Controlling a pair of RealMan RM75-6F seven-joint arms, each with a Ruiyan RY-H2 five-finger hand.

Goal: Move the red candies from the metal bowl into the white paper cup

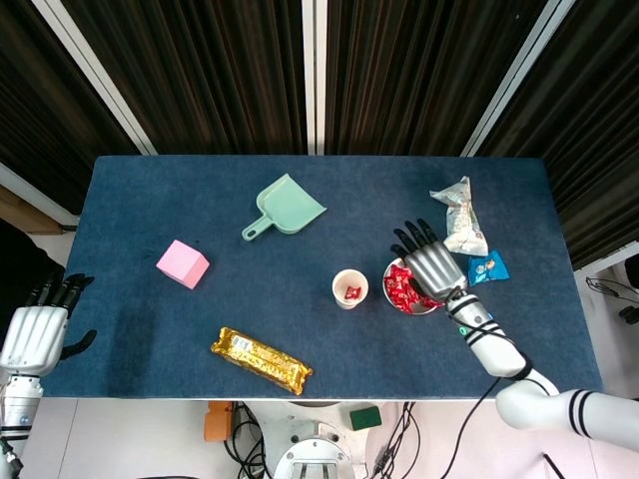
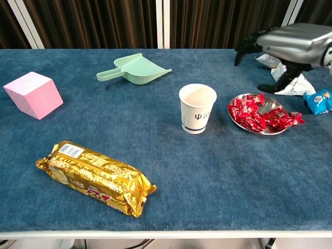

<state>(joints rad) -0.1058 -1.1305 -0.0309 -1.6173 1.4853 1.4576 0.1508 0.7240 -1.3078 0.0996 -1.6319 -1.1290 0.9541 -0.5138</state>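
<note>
The white paper cup [image 1: 349, 288] [image 2: 197, 108] stands near the table's middle, and one red candy [image 1: 351, 292] lies inside it. To its right the metal bowl [image 1: 414, 311] [image 2: 262, 133] holds several red candies [image 1: 401, 287] [image 2: 254, 113]. My right hand [image 1: 431, 264] [image 2: 293, 44] hovers over the bowl's far right side with fingers spread and nothing in it. My left hand [image 1: 35, 329] hangs off the table's left front corner, fingers apart and empty; the chest view does not show it.
A pink cube [image 1: 183, 263] [image 2: 32, 94] sits at the left and a green dustpan [image 1: 285, 207] [image 2: 135, 69] at the back. A gold snack bar [image 1: 260, 359] [image 2: 96, 177] lies near the front edge. A white packet [image 1: 461, 230] and a blue packet [image 1: 487, 267] [image 2: 317, 101] lie beyond the bowl.
</note>
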